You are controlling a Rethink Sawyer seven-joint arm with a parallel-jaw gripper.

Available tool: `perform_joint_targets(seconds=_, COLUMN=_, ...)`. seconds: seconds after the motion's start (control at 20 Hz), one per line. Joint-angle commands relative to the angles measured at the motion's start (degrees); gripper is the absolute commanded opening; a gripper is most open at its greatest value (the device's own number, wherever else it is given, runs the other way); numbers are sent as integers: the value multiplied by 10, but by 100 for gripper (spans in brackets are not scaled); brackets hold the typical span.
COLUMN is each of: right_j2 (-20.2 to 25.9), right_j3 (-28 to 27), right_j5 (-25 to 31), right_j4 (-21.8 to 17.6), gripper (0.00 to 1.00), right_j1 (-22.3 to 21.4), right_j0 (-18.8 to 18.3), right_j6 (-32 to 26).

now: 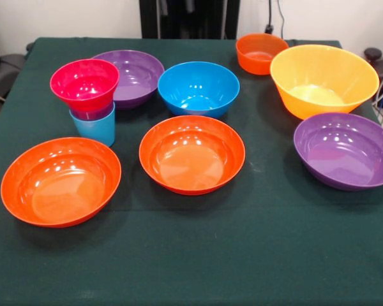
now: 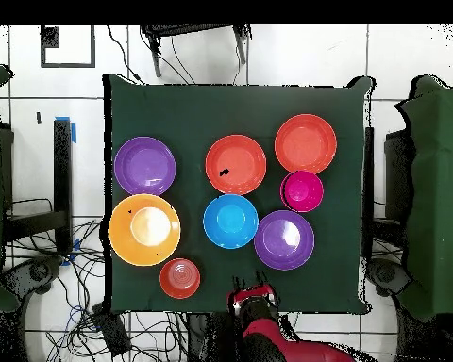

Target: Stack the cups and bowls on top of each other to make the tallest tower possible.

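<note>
The tower (image 1: 89, 105) stands at the left: a light blue cup (image 1: 93, 131) lowest, a purple cup's rim (image 1: 92, 115) in it, and the small pink bowl (image 1: 84, 83) on top; it also shows in the overhead view (image 2: 302, 190). Loose on the cloth are the medium blue bowl (image 1: 198, 88), small orange bowl (image 1: 260, 52), large yellow-orange bowl (image 1: 323, 80), two wide purple bowls (image 1: 135, 75) (image 1: 345, 150) and two wide orange-red bowls (image 1: 60, 182) (image 1: 191, 153). My gripper (image 2: 249, 281) is open and empty, drawn back at the table's edge by the robot's base, apart from everything. The front view just shows its fingertips at the top edge.
The table (image 2: 343, 104) has a dark green cloth. The black pedestal (image 1: 179, 19) stands at its far side. The wide purple bowl (image 2: 284, 239) and blue bowl (image 2: 230, 222) lie closest to the gripper. Cables lie on the floor around the table.
</note>
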Motion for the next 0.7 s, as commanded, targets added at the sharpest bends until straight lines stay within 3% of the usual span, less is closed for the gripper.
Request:
perform_joint_targets(seconds=0.05, right_j2=3, right_j3=-49, right_j5=5, right_j4=81, gripper=100, right_j1=25, right_j0=75, right_j6=138)
perform_joint_targets(seconds=0.25, right_j2=-2, right_j3=-66, right_j5=5, right_j4=124, gripper=100, right_j1=27, right_j0=119, right_j6=162)
perform_joint_targets(seconds=0.7, right_j2=8, right_j3=-140, right_j5=46, right_j4=178, gripper=100, right_j1=42, right_j0=174, right_j6=196)
